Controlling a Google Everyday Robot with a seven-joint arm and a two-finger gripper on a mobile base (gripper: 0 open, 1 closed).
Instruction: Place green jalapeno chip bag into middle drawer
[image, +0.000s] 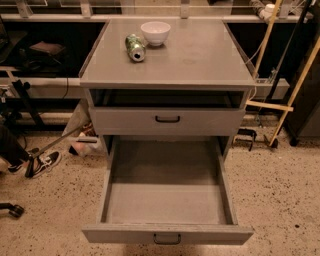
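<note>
Large grey middle drawer (165, 202): pulled out toward the camera, flat bottom and tall side walls showing, small dark handle (167, 239) at front. Shallow grey upper drawer front (210, 121): shut. Grey cabinet top (200, 55): round white bowl (155, 33); green metal drink can (135, 47) lying just beside it. Gripper: out of view, grasp cannot be told. Green jalapeno chip bag: out of view

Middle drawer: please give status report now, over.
Gripper not in view. Green jalapeno chip bag not in view. Middle drawer open, nothing inside. Green can and white bowl on cabinet top, clear of drawer.
</note>
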